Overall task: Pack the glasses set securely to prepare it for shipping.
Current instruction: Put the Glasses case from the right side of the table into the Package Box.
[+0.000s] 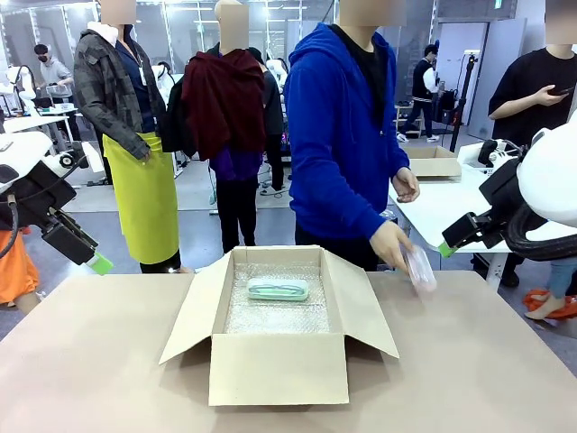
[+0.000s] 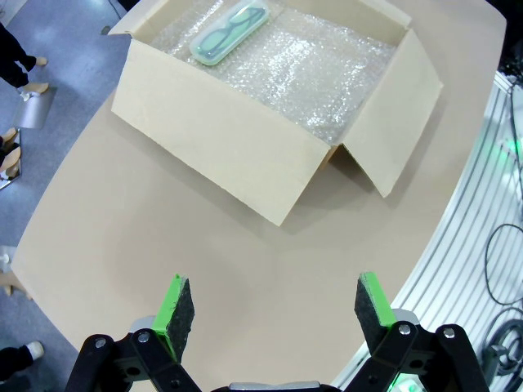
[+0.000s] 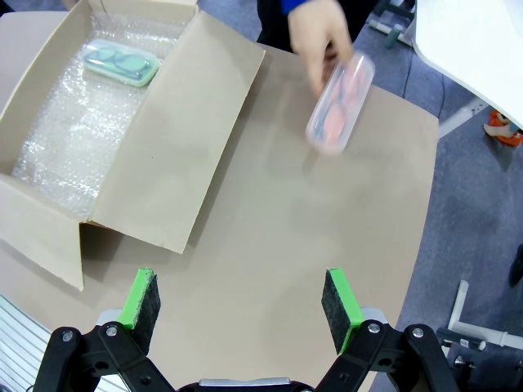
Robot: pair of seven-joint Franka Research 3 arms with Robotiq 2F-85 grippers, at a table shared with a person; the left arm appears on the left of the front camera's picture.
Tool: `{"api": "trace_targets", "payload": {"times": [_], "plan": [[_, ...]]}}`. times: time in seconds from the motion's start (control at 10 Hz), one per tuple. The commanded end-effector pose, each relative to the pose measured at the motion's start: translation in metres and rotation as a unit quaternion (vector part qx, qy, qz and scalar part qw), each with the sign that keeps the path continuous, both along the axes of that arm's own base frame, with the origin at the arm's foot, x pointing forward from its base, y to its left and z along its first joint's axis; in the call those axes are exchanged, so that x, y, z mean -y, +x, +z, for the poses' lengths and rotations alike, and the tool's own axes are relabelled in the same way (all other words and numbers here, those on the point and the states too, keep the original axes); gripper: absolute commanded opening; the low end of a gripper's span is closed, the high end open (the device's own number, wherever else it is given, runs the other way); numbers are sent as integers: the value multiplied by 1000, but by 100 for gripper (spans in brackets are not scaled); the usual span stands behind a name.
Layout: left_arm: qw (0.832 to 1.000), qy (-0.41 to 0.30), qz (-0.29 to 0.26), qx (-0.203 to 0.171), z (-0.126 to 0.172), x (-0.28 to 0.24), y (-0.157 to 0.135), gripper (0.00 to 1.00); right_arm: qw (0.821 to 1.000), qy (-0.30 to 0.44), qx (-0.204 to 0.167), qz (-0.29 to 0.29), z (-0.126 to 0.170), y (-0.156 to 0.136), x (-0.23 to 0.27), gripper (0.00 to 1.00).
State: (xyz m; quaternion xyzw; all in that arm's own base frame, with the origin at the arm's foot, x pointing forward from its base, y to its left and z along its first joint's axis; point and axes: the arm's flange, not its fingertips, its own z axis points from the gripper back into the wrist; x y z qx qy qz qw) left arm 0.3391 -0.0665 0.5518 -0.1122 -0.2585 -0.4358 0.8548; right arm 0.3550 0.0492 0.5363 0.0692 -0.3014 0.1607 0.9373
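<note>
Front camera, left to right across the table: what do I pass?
Left gripper → cardboard box, with the mint green case lying inside it → pink case held in the person's hand → right gripper.

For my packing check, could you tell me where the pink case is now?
Front view: the pink case is in the person's hand, above the table on the robot's right, just beside the open cardboard box.

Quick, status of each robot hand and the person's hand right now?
Left hand: open, empty.
Right hand: open, empty.
Person's hand: holding the pale pink case.
</note>
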Motion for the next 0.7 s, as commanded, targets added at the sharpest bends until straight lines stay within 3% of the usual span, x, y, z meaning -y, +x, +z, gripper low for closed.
{"api": "trace_targets", "payload": {"times": [0.0,0.6], "plan": [[1000,-10,-1,1,2,0,0,100,1000,1,0,-9,-1,0,-2,100],[1000,-10,-1,1,2,0,0,100,1000,1,0,-9,-1,0,-2,100]]}}
